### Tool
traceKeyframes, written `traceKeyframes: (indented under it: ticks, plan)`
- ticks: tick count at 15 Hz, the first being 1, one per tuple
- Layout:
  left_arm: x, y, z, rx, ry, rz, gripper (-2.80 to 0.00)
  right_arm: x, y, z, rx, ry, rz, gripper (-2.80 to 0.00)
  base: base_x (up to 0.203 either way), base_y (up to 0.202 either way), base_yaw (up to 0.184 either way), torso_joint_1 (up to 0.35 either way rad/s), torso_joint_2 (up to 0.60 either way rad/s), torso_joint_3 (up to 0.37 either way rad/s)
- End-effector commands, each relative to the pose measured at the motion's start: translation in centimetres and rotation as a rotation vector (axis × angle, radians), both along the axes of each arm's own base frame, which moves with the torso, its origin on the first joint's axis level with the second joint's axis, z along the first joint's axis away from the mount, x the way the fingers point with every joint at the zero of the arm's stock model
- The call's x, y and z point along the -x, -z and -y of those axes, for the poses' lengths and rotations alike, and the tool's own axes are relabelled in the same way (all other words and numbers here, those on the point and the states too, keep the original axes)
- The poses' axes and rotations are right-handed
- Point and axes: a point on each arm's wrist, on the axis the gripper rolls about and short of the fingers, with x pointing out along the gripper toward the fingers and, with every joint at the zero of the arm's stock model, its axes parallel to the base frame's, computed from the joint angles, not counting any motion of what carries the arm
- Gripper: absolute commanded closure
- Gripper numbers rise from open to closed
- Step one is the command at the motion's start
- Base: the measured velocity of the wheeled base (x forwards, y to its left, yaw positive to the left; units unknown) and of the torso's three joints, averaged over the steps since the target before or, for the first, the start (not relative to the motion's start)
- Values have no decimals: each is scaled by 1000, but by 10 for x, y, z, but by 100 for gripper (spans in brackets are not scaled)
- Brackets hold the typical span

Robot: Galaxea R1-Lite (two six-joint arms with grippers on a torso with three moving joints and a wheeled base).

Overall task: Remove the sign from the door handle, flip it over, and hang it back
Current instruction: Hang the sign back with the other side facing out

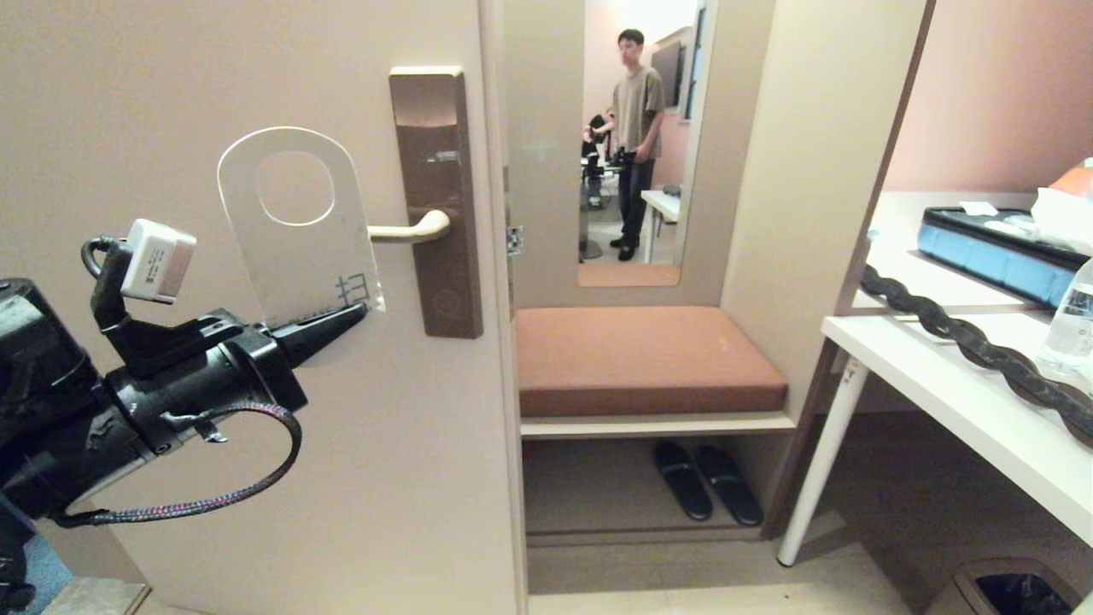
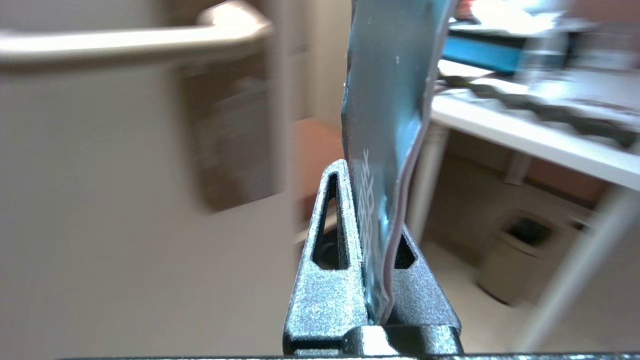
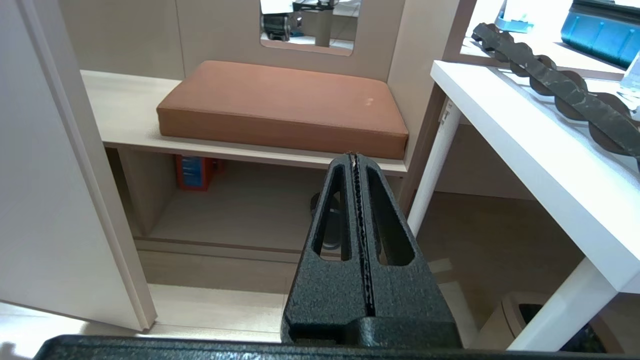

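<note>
In the head view, the left gripper (image 1: 359, 314) is pinching the bottom edge of the sign (image 1: 299, 231) and holding it up off the door handle (image 1: 410, 229). The sign is standing directly above the fingertips, its long axis running upward and leaning slightly away from the handle, with the oval hole at the far end from the grip and the white face showing toward the camera. The handle is lying just beyond the fingertips, level, with the sign's edge overlapping the bar's free end in this view.

In the left wrist view, the sign (image 2: 390, 100) is rising edge-on from between the pressed fingers (image 2: 327, 280), its blue face showing and the edge curving a little near the grip. By that bend it is probably a thin, light, slightly flexible card, smooth enough to slip, so gripping low on the solid end seems right, leaving the hole free. The handle (image 2: 125, 42) is off to one side, apart from the card.

In the right wrist view, the right gripper (image 3: 356, 156) is hanging pressed together and empty.
</note>
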Motion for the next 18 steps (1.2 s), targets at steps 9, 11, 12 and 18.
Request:
traceKeyframes:
  ticks: [9, 11, 12, 18]
  plan:
    - [-12, 13, -26, -30, -297, -37, 0, 0, 0, 0, 1, -1, 0, 0, 0, 0, 0, 0, 0, 0]
    - [-13, 18, -37, -52, -343, -49, 0, 0, 0, 0, 1, -1, 0, 0, 0, 0, 0, 0, 0, 0]
    - [-15, 21, -40, -58, -356, -56, 0, 0, 0, 0, 1, -1, 0, 0, 0, 0, 0, 0, 0, 0]
    - [-31, 33, -47, -109, -380, -78, 0, 0, 0, 0, 1, 1, 0, 0, 0, 0, 0, 0, 0, 0]
